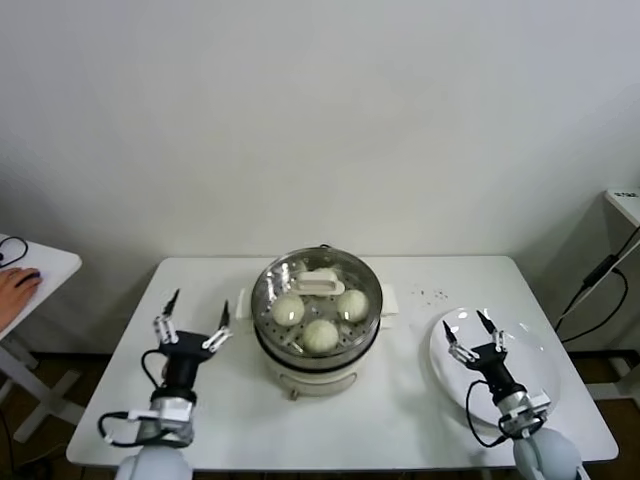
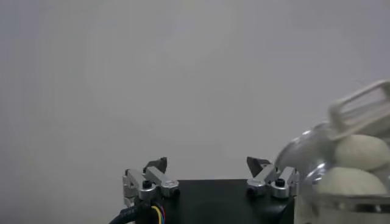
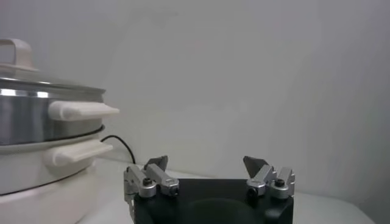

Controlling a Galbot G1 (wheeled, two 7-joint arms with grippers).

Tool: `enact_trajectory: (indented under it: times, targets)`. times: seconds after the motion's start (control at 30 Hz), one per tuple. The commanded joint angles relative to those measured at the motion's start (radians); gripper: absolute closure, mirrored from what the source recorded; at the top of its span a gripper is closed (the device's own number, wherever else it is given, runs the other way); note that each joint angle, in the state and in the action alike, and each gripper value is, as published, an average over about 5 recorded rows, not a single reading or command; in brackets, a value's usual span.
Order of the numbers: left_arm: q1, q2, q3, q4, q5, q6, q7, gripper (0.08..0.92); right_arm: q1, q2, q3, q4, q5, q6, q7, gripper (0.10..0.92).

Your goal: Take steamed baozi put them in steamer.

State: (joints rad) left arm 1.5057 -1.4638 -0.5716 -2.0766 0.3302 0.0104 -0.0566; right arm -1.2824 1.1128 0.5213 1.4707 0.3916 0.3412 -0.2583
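Note:
The steamer (image 1: 262, 345) stands mid-table, a shiny steel pot on a white base. Its glass lid (image 1: 318, 283) rests on top. Through the glass I see three cream-white steamed baozi (image 1: 288, 309) (image 1: 351, 304) (image 1: 320, 335) on the perforated tray. My left gripper (image 1: 201, 298) stands open and empty to the left of the steamer, apart from it. Its wrist view shows the open gripper (image 2: 208, 162) with two baozi (image 2: 361, 151) under the lid beside it. My right gripper (image 1: 463, 319) hangs open and empty above the white plate (image 1: 540, 372). The right wrist view shows that gripper (image 3: 206, 161) and the steamer wall (image 3: 42, 119).
The flat white plate lies bare at the table's right. Small dark specks (image 1: 432, 294) dot the table behind it. A person's hand (image 1: 15, 288) rests on a side table at far left. A black cable (image 1: 600, 290) hangs at far right.

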Motion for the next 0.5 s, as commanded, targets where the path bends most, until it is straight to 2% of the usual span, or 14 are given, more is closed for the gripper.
enact_trajectory:
  times: [0.03,0.5]
  targets:
    - [0.056,-0.044,-0.174,0.124,-0.343,-0.216,-0.041,0.177,-0.013,-0.011,-0.039,0.02,0.025,0.006,0.021,0.203]
    - [0.07,-0.034,-0.178,0.225,-0.333,-0.284,0.025,0.177,-0.032,-0.026,-0.07,0.034,0.051,0.005,0.049,0.203]
